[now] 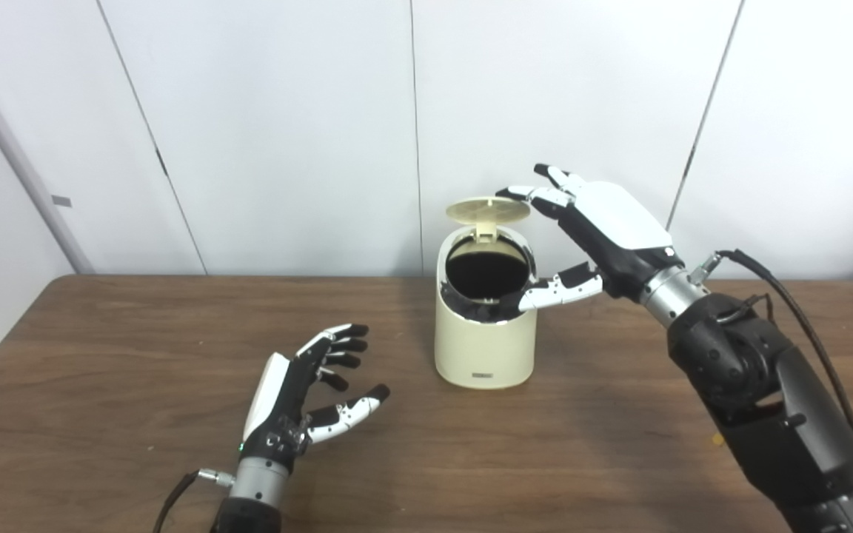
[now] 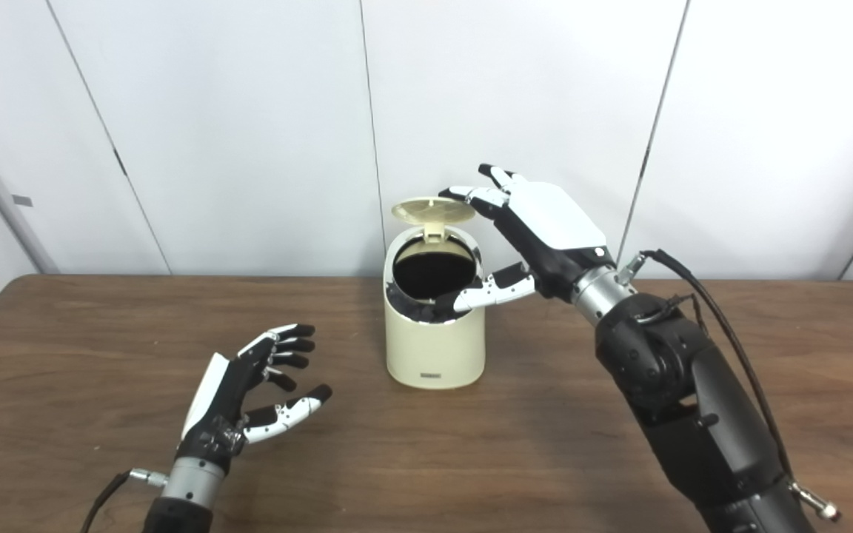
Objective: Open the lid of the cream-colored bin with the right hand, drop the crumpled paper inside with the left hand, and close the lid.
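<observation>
The inside of the cream-colored bin [image 1: 482, 348] is black shadow, so its contents cannot be told. Its small front label is too small to read. Both forearms and the table [image 1: 101, 355] run off the picture's edges.

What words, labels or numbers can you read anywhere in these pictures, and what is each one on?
No text can be read.
Cream-colored bin: a small dark label strip at the front base, too small and blurred to read.
Wall: a small grey tag on the left panel edge, no legible marking.
Left hand, right hand, table: no visible text.
</observation>
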`<state>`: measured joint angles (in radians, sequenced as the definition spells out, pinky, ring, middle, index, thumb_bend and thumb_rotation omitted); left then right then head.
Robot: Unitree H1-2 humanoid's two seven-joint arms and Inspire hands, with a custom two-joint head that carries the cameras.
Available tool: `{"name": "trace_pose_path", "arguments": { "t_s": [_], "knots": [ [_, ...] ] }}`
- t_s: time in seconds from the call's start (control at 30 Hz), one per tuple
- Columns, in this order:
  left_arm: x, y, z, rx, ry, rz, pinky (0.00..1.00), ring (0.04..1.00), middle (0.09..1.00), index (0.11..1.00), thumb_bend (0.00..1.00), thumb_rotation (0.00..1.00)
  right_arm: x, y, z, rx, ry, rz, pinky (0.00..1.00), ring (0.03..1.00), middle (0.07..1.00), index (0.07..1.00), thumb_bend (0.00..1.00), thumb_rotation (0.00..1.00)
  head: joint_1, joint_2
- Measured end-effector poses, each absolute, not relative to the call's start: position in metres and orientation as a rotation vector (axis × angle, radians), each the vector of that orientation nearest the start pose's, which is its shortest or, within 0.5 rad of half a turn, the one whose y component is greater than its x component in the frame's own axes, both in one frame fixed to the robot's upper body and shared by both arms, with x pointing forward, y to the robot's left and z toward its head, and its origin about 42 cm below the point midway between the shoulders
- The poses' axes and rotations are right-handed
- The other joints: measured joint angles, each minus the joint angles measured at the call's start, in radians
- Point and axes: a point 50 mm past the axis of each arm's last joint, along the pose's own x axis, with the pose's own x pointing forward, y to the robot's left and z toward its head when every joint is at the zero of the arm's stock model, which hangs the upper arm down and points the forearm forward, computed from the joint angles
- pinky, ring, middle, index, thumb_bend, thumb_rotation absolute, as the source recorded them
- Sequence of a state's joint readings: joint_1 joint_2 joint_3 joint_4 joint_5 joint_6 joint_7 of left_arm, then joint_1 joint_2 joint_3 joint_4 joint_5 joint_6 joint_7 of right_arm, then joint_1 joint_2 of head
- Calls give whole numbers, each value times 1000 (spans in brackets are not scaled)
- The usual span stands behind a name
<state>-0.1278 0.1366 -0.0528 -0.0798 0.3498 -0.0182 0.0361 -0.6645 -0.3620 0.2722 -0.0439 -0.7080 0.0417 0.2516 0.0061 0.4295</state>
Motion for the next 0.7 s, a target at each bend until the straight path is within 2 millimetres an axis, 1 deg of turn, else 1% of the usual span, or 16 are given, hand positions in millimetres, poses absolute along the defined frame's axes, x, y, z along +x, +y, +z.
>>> {"name": "trace_pose_path", "arguments": {
  "t_s": [0.17,0.37,0.43,0.6,0.7],
  "knots": [
    [321,227,157,484,-241,-25,555,682,740,790,618,158,431,-186,325,-1250,-616,283,1000,1000,820,823,820,624,3,3],
    [321,226,157,484,-242,-27,568,691,740,792,620,154,431,-182,325,-1279,-647,301,1000,1000,805,809,837,615,5,3],
    [321,226,157,484,-241,-28,567,692,739,791,620,150,431,-181,326,-1286,-658,307,1000,1000,800,806,838,624,6,11],
    [321,225,156,486,-236,-28,561,690,736,789,621,156,429,-179,326,-1318,-663,330,1000,991,792,797,831,627,12,15],
    [321,225,156,490,-236,-29,559,687,735,788,616,156,424,-177,330,-1347,-680,338,1000,978,789,795,824,632,17,21]
  ]
}}
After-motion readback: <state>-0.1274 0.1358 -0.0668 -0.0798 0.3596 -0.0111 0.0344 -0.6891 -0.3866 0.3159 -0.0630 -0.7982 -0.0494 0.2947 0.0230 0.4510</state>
